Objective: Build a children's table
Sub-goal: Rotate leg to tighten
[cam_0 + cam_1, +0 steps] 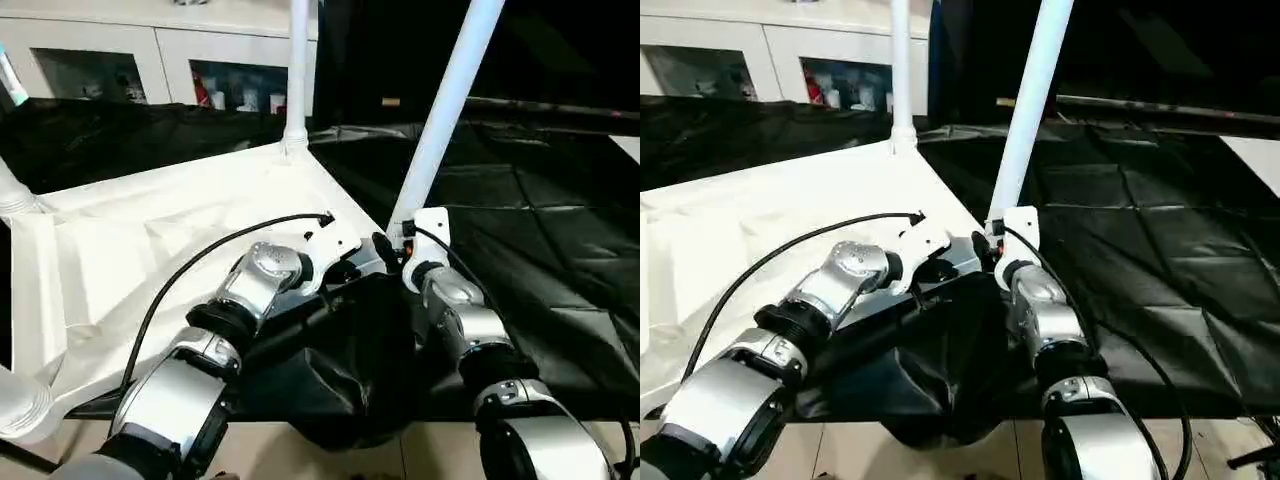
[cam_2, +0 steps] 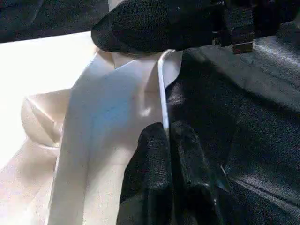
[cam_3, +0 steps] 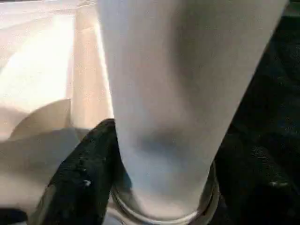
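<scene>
The children's table lies upside down on the black-draped work table: a white tabletop (image 1: 170, 230) with legs rising from its corners. One upright leg (image 1: 297, 70) stands at the far corner. At the near right corner a leaning leg (image 1: 445, 110) has its foot in the round socket (image 3: 164, 213). My right gripper (image 1: 400, 240) is shut on this leg just above the socket, with one black finger (image 3: 79, 173) on each side. My left gripper (image 2: 165, 129) is shut on the tabletop's thin rim (image 2: 161, 84) close beside that corner.
Two more legs show at the left edge (image 1: 12, 190) and near left (image 1: 20, 400). White cabinets (image 1: 120, 60) with glass doors stand behind. The black cloth (image 1: 540, 230) stretches to the right and bunches over the front edge (image 1: 350, 380).
</scene>
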